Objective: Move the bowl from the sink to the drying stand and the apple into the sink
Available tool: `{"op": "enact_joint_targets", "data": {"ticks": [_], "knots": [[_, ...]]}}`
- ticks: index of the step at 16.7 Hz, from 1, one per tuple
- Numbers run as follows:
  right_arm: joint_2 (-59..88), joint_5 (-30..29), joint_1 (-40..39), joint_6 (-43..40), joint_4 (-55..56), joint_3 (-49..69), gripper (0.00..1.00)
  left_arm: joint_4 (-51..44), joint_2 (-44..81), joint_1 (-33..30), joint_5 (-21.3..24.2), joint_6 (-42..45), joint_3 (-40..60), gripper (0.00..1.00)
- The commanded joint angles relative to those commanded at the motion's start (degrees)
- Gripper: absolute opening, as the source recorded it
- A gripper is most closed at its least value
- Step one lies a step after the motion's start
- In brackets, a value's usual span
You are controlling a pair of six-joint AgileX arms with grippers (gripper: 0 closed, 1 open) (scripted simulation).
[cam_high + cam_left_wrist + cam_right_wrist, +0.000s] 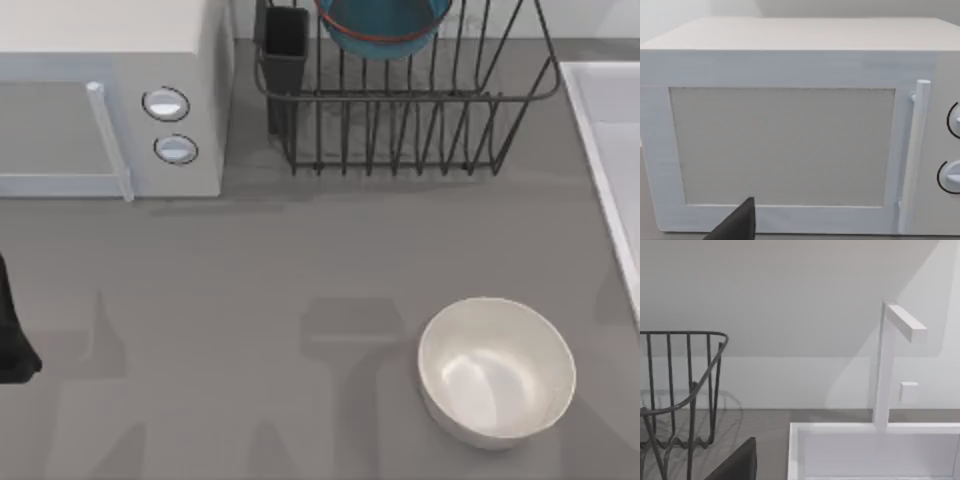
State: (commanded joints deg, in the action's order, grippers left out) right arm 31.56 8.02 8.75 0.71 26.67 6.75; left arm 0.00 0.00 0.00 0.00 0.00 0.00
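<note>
The teal-blue bowl (pixel 385 25) with its orange-red rim line rests in the black wire drying stand (pixel 400 120) at the back middle of the table. The pale sink (pixel 612 120) runs along the right edge. The apple is out of view. My left arm (pixel 12 340) is parked at the left edge, in front of the microwave; a dark part of my left gripper (pixel 737 225) faces the microwave door. A dark part of my right gripper (pixel 737 462) hangs between the drying stand (pixel 685 370) and the sink's rim (pixel 875 429).
A white microwave (pixel 110 60) with two round knobs fills the back left. A large glossy white bowl (pixel 497 370) sits at the front right. A small black square cup (pixel 285 50) hangs on the stand's left corner. A white faucet (pixel 887 365) rises behind the sink.
</note>
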Motion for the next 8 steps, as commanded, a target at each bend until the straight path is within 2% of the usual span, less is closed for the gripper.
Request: {"op": "enact_joint_targets", "data": {"ticks": [4, 8], "knots": [[-19.75, -4.66, -5.06, -0.26, -16.01, -4.34, 1.0, 0.0, 0.0, 0.0, 0.0, 0.0, 0.0, 1.0], [-30.05, -7.55, -8.22, -0.63, -25.22, -6.46, 1.0, 0.0, 0.0, 0.0, 0.0, 0.0, 0.0, 1.0]]}}
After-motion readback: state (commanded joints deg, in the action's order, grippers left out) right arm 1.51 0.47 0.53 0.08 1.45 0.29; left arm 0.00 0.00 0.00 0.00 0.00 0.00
